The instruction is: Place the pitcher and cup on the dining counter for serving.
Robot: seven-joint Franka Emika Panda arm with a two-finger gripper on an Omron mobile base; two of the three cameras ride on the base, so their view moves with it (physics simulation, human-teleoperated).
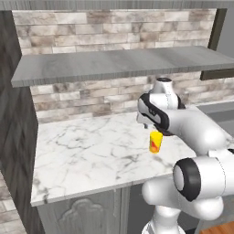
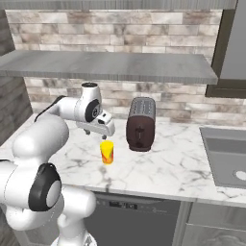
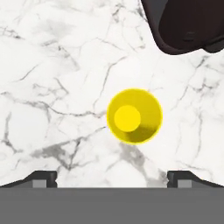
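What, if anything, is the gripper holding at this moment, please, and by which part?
Nothing is held: the gripper hangs open above the cup, which stands free on the marble counter.

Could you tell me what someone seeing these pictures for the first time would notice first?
Most striking is the small bright yellow cup, upright on the white marble counter along the brick wall, its red-orange mark showing. The gripper hangs above and a little to the left of it with its fingertips spread wide, looking straight down into the cup's mouth. Just right of the cup in the right base view stands a dark brown toaster.
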